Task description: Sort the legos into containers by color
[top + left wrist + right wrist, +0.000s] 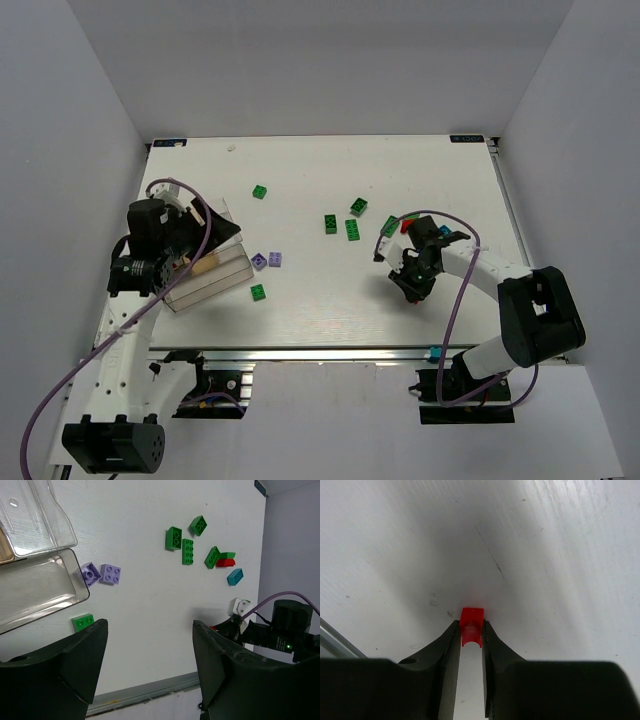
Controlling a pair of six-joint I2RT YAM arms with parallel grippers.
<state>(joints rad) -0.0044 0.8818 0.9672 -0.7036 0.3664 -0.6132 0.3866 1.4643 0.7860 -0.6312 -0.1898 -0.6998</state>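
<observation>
Right gripper [471, 632] fingers were pressed in on a small red brick [471, 616], pinched at the very tips, one finger on each side. Brick sat at the white table [545, 555] surface; whether it touched could not be told. From above, this gripper [412, 285] was right of centre, near the front edge.

Left gripper [150, 665] was spread wide with nothing between the fingers, above bare table. A single green brick [82, 622] lay just beyond its left finger. Two purple bricks [100, 573] lay touching, just beside the corner of the clear container [40, 587]. A tan block [5, 550] showed inside the container at the frame edge.

Further out were five green bricks [187, 551] in a loose cluster; a red piece [225, 562] touched the rightmost one, and a teal brick [234, 576] lay near it. One more green brick [259, 192] lay apart toward the far side.
</observation>
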